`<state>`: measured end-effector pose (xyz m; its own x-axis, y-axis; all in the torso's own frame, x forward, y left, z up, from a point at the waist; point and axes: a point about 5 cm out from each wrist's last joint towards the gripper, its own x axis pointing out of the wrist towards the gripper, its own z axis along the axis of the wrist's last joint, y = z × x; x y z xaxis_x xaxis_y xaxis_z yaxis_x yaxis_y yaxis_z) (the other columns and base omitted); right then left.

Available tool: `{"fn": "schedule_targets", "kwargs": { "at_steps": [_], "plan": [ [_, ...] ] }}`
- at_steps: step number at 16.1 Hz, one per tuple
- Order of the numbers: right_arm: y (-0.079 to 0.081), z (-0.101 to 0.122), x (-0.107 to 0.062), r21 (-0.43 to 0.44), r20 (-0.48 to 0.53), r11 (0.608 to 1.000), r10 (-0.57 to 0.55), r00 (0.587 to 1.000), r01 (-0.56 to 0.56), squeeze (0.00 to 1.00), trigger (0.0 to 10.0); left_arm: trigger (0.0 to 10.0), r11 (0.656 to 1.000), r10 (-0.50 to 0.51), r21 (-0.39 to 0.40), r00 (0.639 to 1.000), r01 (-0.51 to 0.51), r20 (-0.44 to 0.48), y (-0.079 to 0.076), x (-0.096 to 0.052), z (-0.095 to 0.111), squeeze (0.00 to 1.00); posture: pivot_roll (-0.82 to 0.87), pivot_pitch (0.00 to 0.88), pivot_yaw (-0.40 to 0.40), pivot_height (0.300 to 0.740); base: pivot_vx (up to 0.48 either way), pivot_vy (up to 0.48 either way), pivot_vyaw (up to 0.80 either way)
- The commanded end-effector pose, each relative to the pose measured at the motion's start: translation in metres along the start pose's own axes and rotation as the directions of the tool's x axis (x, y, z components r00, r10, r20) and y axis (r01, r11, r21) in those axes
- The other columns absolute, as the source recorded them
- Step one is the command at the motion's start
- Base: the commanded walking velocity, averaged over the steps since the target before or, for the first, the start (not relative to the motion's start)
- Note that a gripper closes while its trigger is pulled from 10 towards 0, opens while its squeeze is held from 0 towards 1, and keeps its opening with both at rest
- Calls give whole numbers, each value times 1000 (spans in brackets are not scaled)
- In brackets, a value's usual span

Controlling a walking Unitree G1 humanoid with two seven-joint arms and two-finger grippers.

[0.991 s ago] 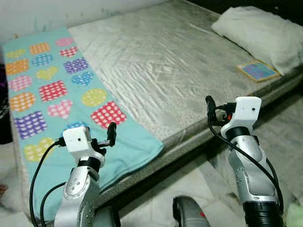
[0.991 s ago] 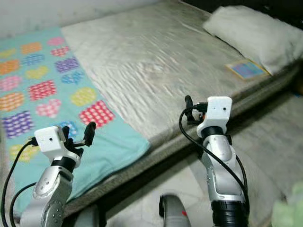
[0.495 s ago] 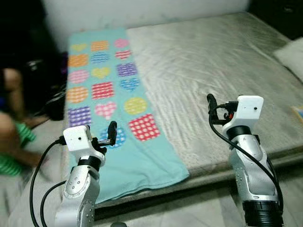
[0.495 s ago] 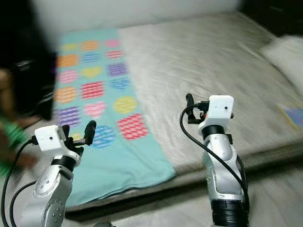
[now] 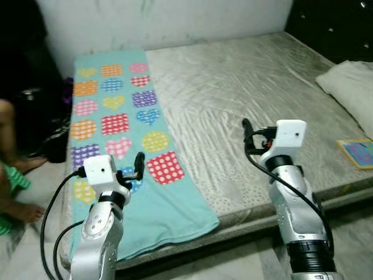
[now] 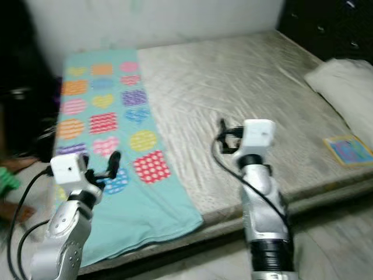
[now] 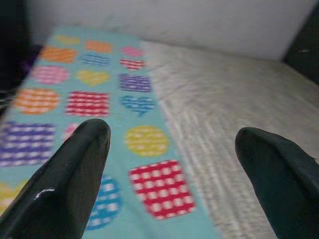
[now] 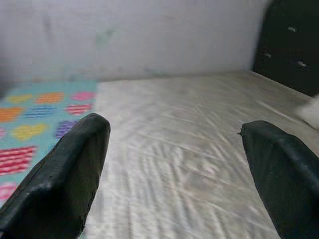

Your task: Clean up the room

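My left claw [image 5: 135,167] hovers wide open and empty over the heart-patterned blanket [image 5: 119,125], which runs lengthwise away from me along the bed [image 5: 245,87]; my right claw [image 5: 249,135], also open and empty, sits farther off.

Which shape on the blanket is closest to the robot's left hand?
The blue dotted circle beside the left gripper, left of the red dotted square on the teal blanket.

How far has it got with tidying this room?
Nothing looks tidied yet. Both claws, left and right, hang open and empty before the bed. The turquoise blanket with coloured hearts, the white pillow and the small colourful square book lie untouched on the grey mattress.
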<state>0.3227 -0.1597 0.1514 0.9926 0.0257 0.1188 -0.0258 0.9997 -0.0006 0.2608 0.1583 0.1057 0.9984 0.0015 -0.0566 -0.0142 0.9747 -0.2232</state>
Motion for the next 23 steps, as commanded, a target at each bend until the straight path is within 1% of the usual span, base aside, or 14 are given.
{"fn": "schedule_targets", "kwargs": {
  "at_steps": [1, 4, 8, 11, 13, 17, 20, 23],
  "plan": [
    [-5, 0, 1, -13, 5, 1000, -11, 1000, 11, 0, 10000, 10000, 1000, -9, 7, 1000, 9, 19, -3, 3, 4, 0, -126, 3, 24, 740, 0, 0, 0],
    [-5, 0, 3, -18, 9, 1000, 0, 1000, 0, 0, 10000, 10000, 1000, 0, 9, 999, 0, 36, -3, 4, 5, 0, -122, 11, 17, 740, 0, 0, 0],
    [-1, 0, 2, -10, 19, 1000, 14, 1000, -14, 0, 10000, 10000, 999, 49, 12, 998, -50, 47, 5, 0, 6, 0, -117, 15, 12, 740, 0, 0, 0],
    [3, -3, -2, -9, 19, 1000, 30, 999, -29, 0, 10000, 10000, 998, 56, 12, 997, -56, 48, 4, 1, 6, 0, -121, 20, 11, 740, 0, 0, 0],
    [2, -3, -2, -11, 17, 999, 33, 999, -33, 0, 10000, 10000, 999, 42, -4, 998, -42, 44, 3, 1, 5, 0, -128, 29, 9, 740, 0, 0, 0],
    [0, -2, -1, -15, 13, 999, 40, 999, -40, 0, 10000, 10000, 999, 36, -5, 999, -36, 39, 1, 1, 5, 0, -131, 43, 6, 740, 0, 0, 0],
    [2, -4, -2, -14, 7, 999, 50, 999, -50, 0, 10000, 10000, 999, 38, -6, 999, -38, 35, 1, -1, 4, 0, -129, 47, 5, 740, 0, 0, 0],
    [3, -5, -2, -11, 0, 999, 52, 999, -52, 0, 10000, 10000, 999, 39, -8, 999, -39, 33, 1, -1, 4, 0, -129, 48, 4, 740, 0, 0, -713]
  ]
}}
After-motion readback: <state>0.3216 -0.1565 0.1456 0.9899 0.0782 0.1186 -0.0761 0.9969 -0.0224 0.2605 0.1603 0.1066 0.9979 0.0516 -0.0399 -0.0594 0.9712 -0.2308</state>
